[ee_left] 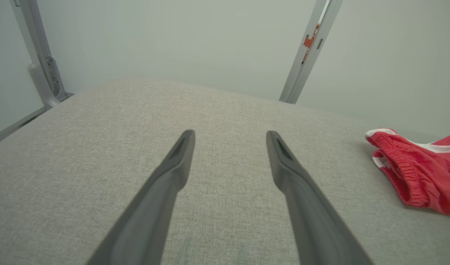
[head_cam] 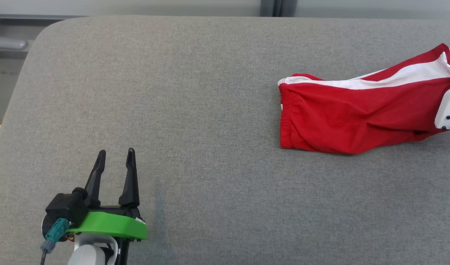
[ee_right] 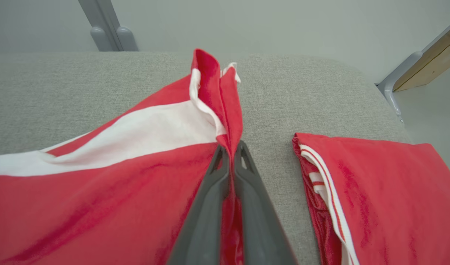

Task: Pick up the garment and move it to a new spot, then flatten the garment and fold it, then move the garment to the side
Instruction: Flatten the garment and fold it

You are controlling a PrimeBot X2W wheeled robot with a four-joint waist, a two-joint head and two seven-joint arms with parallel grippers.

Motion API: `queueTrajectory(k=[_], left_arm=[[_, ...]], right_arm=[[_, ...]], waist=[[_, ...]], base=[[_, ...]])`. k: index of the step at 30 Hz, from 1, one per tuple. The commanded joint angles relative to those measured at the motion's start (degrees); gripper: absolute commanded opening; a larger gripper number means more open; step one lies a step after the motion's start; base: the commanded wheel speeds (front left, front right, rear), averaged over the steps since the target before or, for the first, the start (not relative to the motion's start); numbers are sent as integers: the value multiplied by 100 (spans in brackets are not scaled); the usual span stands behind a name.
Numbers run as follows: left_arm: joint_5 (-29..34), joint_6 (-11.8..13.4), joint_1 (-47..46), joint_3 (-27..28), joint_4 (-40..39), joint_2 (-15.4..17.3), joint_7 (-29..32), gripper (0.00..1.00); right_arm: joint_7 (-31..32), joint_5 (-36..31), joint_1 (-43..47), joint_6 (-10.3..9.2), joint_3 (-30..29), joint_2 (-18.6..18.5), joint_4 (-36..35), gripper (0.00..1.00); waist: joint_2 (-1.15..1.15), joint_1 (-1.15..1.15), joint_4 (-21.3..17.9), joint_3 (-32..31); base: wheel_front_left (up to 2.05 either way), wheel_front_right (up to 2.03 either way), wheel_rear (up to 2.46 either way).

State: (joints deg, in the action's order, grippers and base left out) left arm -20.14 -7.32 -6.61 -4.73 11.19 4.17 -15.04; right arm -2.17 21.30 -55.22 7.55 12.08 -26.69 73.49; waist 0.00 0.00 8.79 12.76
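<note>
Left gripper (head_cam: 116, 151) low at near left, over the pad (head_cam: 210, 92). Fingers parted wide, nothing between them. Pad's far-left corner rounded, with the far edge running along the top of the head view.

Wide bare grey stretch lay between the left gripper and the garment (head_cam: 357, 117).

Garment sat at far right on the pad, well clear of the left edge. Long axis ran left to right, climbing slightly toward the far right. Waistband (head_cam: 289, 117) formed the left end, its opening facing left. White stripe (head_cam: 394, 79) ran along the far side.

Right gripper (ee_right: 231, 147) had its fingers pressed together on the garment's right end, a fold of cloth standing up past the tips.

Just right of it, across a strip of bare pad, lay a red piece (ee_right: 375, 176) with white trim. Could not tell whether it belonged to the same garment. Pad's right edge close beyond.
</note>
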Motion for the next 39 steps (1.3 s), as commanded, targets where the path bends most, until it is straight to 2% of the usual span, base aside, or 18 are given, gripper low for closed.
queueTrajectory(k=[1,5,9,16,22,29,30,31,35,39], left_arm=[[-19,-19,83,-30,19,28,-13,100],[-51,-18,183,-106,67,83,-13,100],[-114,-17,273,-146,78,136,-13,100],[-151,-18,352,-186,33,140,-13,100],[-252,-18,214,-256,48,145,-13,100],[-297,-18,157,-249,64,139,-13,100],[-300,-18,147,-244,67,136,-13,100],[-302,-18,136,-249,71,132,-13,100],[-294,-18,115,-260,96,132,-13,100],[-284,-18,165,-201,80,136,-13,100]], right_arm=[[-86,-133,-36,-14,3,-31,12,0],[-152,-452,-130,-13,80,233,8,0],[-71,-643,-179,-13,234,775,-163,0],[462,-725,-1,-13,525,1795,-467,0],[789,-802,140,-13,531,2203,-531,0],[1055,-902,307,-13,509,2358,-504,0],[1072,-873,333,-13,518,2365,-548,44],[1106,-775,389,-13,567,2372,-628,100],[1402,34,751,-11,1086,2382,-1413,100],[1936,1512,1191,-11,1618,2371,-2838,100]], waist=[[0,0,-91,-180],[0,0,-91,-346],[0,0,-77,-466],[0,0,23,-555],[0,0,182,-478],[0,0,293,-425],[0,0,303,-416],[0,0,317,-412],[0,0,334,-416],[0,0,234,-438]], base=[[0,0,0],[0,0,0],[0,0,0],[0,0,0],[0,0,0],[0,0,0],[0,0,0],[0,0,0],[0,0,0],[0,0,0]])
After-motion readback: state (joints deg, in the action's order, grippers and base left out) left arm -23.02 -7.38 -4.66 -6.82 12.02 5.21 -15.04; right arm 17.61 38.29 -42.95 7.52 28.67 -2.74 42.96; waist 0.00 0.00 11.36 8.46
